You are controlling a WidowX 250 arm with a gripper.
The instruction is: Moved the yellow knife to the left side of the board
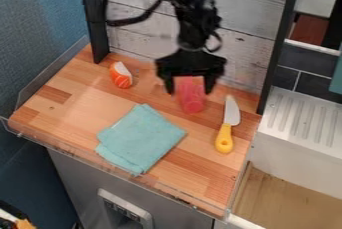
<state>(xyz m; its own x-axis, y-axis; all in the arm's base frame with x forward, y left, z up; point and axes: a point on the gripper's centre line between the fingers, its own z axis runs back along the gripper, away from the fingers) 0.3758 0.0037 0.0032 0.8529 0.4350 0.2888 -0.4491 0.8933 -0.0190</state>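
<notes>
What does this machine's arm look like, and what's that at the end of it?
The arm is black all over, built of chunky, jointed segments. A thick black cable loops out beside it, and a smaller dark loop curls near the wrist. At the end is a black pincer: a wide, blocky body with two stubby fingers.

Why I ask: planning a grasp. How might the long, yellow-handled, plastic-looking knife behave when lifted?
The knife seems stiff, its pale blade straight. The smooth, rounded handle might slip. Lying flat, it probably won't roll.
</notes>
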